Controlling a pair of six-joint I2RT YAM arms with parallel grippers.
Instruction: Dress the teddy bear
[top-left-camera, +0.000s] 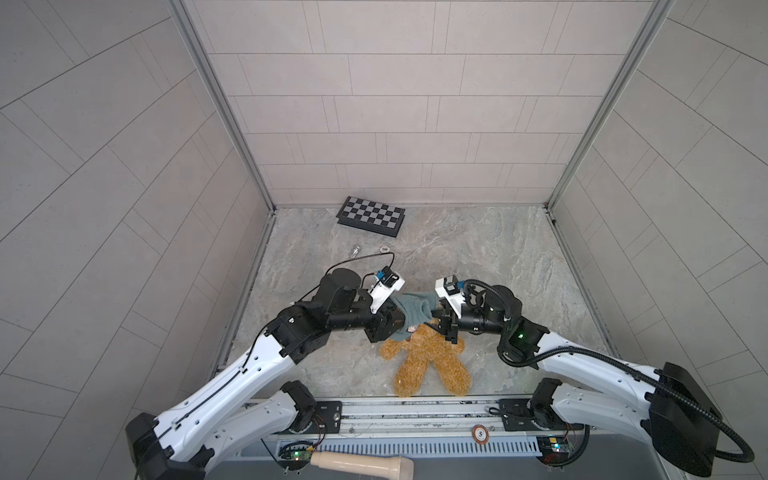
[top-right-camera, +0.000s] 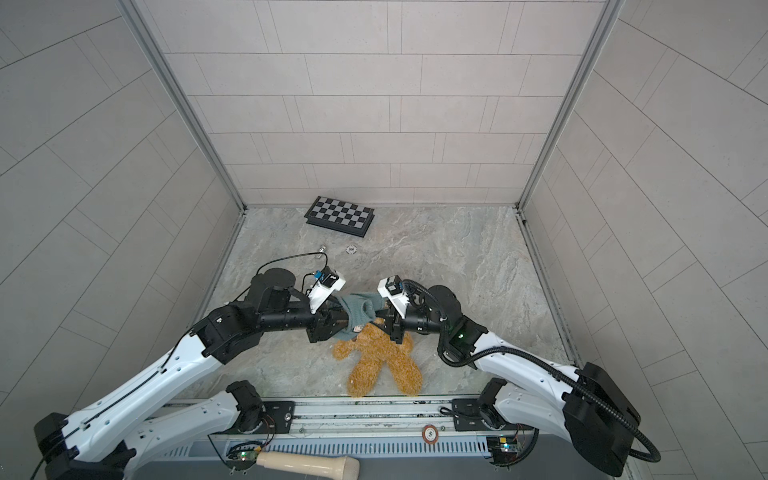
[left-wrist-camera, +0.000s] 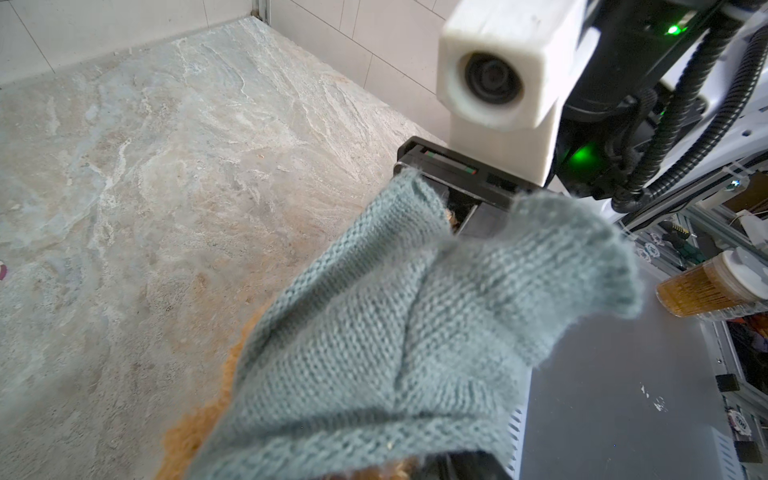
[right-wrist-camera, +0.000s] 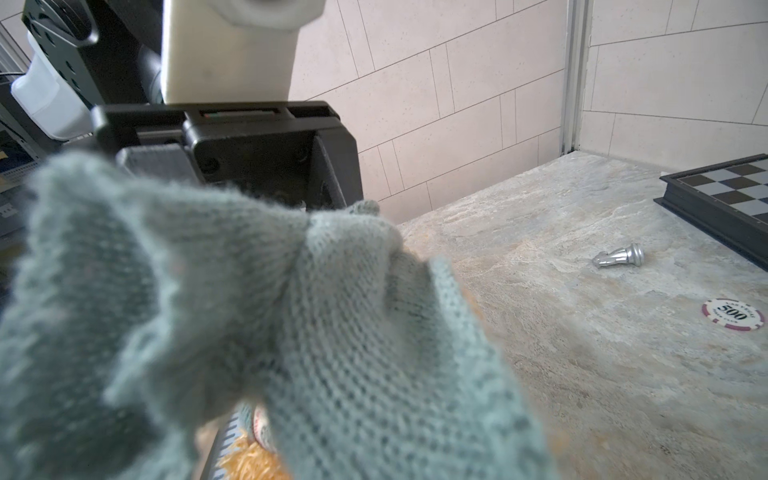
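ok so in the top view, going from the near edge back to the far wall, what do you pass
cream wooden handle → poker chip on the rail → teddy bear → grey-green knit sweater over its head end → poker chip on the table → chessboard
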